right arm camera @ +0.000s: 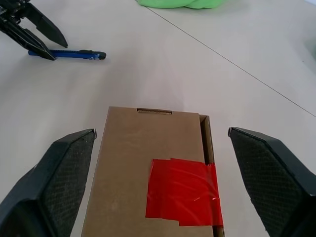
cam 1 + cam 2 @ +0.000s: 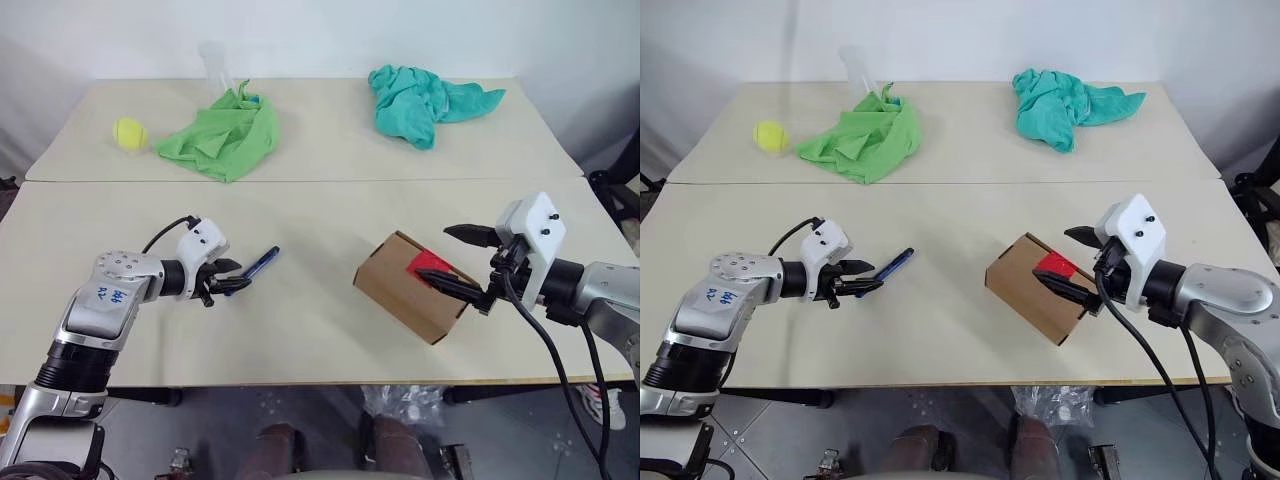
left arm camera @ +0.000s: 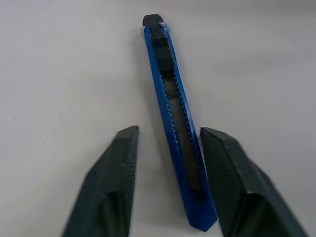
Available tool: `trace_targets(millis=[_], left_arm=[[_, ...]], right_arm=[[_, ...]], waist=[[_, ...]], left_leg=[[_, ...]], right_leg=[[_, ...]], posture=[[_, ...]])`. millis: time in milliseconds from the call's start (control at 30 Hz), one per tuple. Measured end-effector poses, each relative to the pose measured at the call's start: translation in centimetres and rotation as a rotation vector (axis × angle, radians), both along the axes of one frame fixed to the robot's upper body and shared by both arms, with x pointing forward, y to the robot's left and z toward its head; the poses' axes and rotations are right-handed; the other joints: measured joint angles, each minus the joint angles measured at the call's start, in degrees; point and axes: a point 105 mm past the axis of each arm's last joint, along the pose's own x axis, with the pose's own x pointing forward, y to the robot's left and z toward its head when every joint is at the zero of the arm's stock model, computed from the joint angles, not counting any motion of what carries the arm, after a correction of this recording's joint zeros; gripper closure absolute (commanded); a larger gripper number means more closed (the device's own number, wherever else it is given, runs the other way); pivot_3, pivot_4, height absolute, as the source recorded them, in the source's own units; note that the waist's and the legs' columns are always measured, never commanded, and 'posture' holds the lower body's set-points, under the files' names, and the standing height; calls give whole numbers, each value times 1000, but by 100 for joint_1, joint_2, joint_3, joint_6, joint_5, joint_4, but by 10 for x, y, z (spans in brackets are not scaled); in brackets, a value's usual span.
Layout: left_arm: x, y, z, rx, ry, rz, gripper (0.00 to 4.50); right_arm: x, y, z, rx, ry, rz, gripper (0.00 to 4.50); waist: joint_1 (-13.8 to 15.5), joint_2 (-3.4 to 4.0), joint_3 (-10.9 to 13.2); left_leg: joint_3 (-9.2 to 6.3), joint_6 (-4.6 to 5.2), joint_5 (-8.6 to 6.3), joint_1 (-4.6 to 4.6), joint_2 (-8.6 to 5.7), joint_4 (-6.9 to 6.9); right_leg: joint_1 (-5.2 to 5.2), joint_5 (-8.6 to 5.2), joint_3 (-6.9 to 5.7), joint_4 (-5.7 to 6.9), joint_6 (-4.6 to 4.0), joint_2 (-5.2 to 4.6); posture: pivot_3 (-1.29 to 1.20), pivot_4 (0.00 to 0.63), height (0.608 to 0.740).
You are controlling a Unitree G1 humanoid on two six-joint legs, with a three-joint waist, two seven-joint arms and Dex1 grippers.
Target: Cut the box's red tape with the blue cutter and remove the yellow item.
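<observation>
Counting one box [image 2: 410, 285], one blue cutter [image 2: 258, 264], two cloths, one ball.

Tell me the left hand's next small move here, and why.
Probably finish closing the left hand on the blue cutter. The cutter lies on the table between its fingers, with a gap showing on one side, so it isn't gripped yet. The red tape on the box is uncut.

Cutter [image 2: 257, 267] lies left of box [image 2: 405, 290]; tape [image 2: 428, 266] on box.
</observation>
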Motion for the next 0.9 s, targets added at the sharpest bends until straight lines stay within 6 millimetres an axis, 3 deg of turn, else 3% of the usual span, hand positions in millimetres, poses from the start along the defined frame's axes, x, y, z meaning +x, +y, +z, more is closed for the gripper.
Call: trace_targets(millis=[167,333,500,633,733,833,900], left_arm=[[-1,-1,0,4,1,-13,2864],[-1,0,-1,7,-20,-21,3940],[-1,2,0,-5,-46,-39,3940],[-6,-2,-2,-16,-55,-110,3940],[-11,-5,-2,-18,-76,-176,3940],[-21,-9,-3,-10,-88,-285,3981],[-28,-9,-4,8,-81,-350,3981]], right_arm=[[1,-1,0,-2,1,-2,0],[1,-1,1,-11,-2,-2,0],[3,5,10,-26,-34,19,0],[11,26,24,-31,-85,52,0],[12,50,21,-33,-71,120,0],[15,82,15,-64,-34,186,610],[21,97,5,-105,9,187,1256]], waist=[[3,2,-2],[5,5,-3],[0,5,-3],[-4,5,-3],[-9,5,-3],[-37,5,-3],[-55,5,-3]], left_leg=[[0,0,0,0,0,-1],[0,0,0,0,-1,-3],[0,0,0,-1,0,-3],[1,-1,0,-3,2,-5],[1,-1,-1,-10,0,-11],[0,-1,-1,-19,2,-14],[-2,-1,-1,-21,1,-16]], right_leg=[[0,0,0,-2,0,-1],[0,0,0,-5,0,-2],[-1,1,-1,-6,-1,-4],[-4,3,-7,-12,-6,-8],[-11,3,-11,-16,-6,-11],[-17,3,-16,-22,-8,-10],[-20,3,-19,-23,-9,-10]], posture=[[0,150,740],[0,150,740],[0,150,740],[0,150,740],[0,150,740],[0,150,740],[0,150,740]])
